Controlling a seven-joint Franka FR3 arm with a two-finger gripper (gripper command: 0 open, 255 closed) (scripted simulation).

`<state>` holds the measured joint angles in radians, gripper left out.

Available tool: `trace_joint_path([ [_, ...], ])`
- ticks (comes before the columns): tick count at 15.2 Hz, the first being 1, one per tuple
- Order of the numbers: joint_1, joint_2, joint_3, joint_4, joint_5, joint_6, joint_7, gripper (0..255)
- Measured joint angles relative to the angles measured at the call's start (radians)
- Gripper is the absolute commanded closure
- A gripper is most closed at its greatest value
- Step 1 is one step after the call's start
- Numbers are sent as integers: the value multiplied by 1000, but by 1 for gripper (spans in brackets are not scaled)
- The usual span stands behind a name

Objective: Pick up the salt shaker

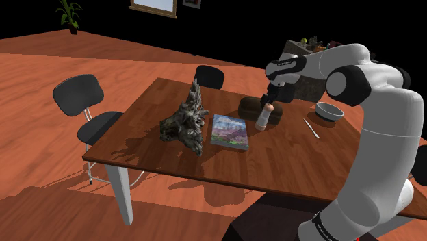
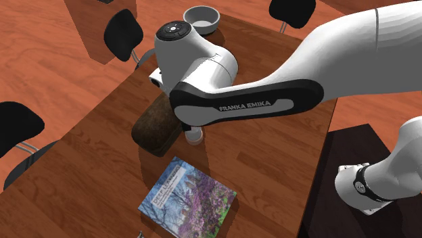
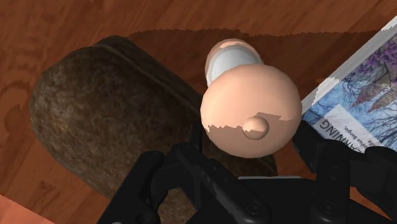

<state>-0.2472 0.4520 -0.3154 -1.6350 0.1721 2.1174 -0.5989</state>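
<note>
Dim but sharp, hard shadows lying across the table (image 1: 294, 159) beside the driftwood (image 1: 186, 120) and jagged-edged on the salt shaker (image 3: 251, 108)

The arm reaches forward, hand (image 1: 267, 102) pointing straight down.

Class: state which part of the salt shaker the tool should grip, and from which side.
Probably grip the salt shaker by its white body, just under the rounded cap, from straight above: it stands upright, and the brown loaf crowds one side.
</note>
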Motion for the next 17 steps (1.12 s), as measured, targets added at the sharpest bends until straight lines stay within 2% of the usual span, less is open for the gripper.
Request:
trace_joint_path([
  [17, 2, -55, -12, 116, -26, -172, 19, 255],
])
